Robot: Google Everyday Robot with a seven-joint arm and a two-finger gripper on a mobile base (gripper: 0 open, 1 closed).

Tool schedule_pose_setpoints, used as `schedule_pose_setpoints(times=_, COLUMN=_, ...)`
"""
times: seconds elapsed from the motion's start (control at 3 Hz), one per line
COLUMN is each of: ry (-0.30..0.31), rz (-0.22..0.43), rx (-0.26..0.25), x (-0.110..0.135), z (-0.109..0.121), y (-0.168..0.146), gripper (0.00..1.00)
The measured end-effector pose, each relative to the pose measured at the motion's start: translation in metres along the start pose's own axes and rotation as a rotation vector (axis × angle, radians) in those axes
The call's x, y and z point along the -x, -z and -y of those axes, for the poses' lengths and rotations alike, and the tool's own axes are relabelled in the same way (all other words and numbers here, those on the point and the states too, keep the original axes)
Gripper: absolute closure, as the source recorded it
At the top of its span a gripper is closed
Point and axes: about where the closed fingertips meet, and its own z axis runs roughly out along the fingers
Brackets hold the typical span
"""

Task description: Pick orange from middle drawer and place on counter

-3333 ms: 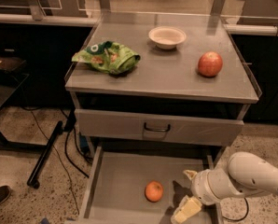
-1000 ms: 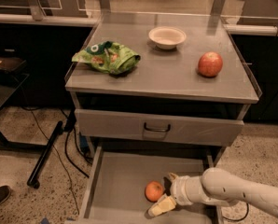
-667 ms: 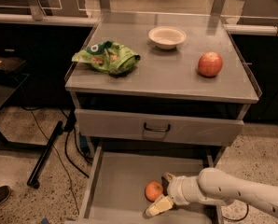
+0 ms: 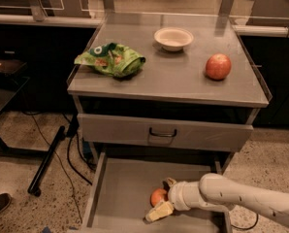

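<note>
The orange (image 4: 156, 195) lies on the flat bottom of the open middle drawer (image 4: 120, 188), near its centre. My gripper (image 4: 160, 199) reaches into the drawer from the right on a white arm. It is open, with one pale finger (image 4: 159, 211) in front of the orange and the other finger (image 4: 169, 182) behind it, so the fruit sits between them. The counter (image 4: 173, 79) is the grey top of the cabinet above.
On the counter are a green snack bag (image 4: 110, 58) at the left, a white bowl (image 4: 173, 38) at the back and a red apple (image 4: 218, 66) at the right. The upper drawer front (image 4: 164, 132) with a dark handle is closed above the open drawer.
My gripper has moved left across the drawer from its right side to the orange and now straddles it. The orange has stayed in about the same place.
</note>
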Motion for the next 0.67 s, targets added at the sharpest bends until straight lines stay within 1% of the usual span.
schedule_pose_setpoints(times=0.33, ry=-0.018, rz=0.021, rx=0.003, x=-0.004, z=0.005, y=-0.015, gripper=0.0)
schedule_pose_setpoints(times=0.67, ry=-0.05, rz=0.03, rx=0.013, x=-0.015, z=0.008, y=-0.029, gripper=0.0)
